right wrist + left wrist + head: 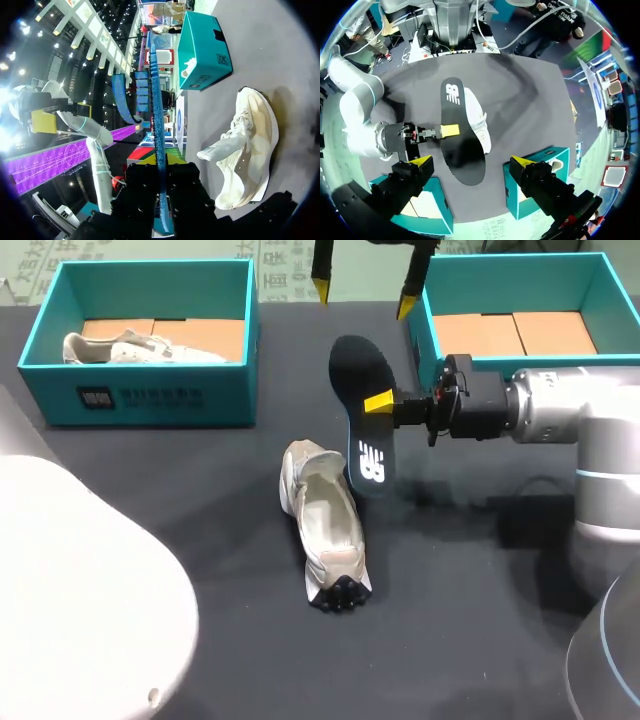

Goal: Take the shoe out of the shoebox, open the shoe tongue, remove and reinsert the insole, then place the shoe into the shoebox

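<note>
- Right claw (378,402) clamped on insole (362,440), beside shoe (325,520) mid-table.
- Left claw (362,295) apart, over far edge.
- Best to feed insole toe-first into shoe, then press heel flat.

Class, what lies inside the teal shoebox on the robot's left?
A pale shoe lies on brown cardboard inside the shoebox; its near wall hides the floor just behind it.
</note>
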Robot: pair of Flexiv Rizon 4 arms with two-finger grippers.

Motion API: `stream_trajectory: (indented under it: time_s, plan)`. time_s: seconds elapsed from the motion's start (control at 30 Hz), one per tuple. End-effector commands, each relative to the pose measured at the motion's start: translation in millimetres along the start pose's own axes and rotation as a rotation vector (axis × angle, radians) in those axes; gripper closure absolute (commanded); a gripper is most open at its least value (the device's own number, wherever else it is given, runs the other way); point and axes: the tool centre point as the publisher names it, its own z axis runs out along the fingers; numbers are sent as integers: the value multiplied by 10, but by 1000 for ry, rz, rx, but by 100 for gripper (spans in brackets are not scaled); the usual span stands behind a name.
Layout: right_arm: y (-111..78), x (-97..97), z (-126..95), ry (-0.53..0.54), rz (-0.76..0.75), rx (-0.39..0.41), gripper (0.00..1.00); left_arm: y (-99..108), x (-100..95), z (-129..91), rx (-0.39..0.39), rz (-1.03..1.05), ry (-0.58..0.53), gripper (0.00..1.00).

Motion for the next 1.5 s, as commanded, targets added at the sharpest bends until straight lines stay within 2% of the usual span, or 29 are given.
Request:
stream_trajectory:
  time_s: [0.03, 0.27, 0.5, 0.73, 0.83, 1.33, 1.43, 1.5]
  plan:
    - [-11, 0, 2, -1, 0, -2, 100, -116, 284, 52, -35, -3, -267, 0]
    - [-11, 0, 2, -1, 0, -2, 100, -252, 528, 52, -60, -30, -510, 0]
    - [-11, 0, 2, -1, 0, -2, 100, -405, 686, 102, -105, -58, -748, 0]
    - [-11, 0, 2, -1, 0, -2, 100, -451, 845, 232, -113, -140, -958, 0]
    - [-11, 0, 2, -1, 0, -2, 100, -450, 933, 256, -93, -133, -1059, 0]
    - [-11, 0, 2, -1, 0, -2, 100, -450, 933, 256, -93, -133, -1059, 0]
    - [-11, 0, 2, -1, 0, -2, 100, -516, 907, 469, -82, -187, -1163, 0]
    - [-11, 0, 2, -1, 0, -2, 100, -570, 904, 540, -119, -189, -1192, 0]
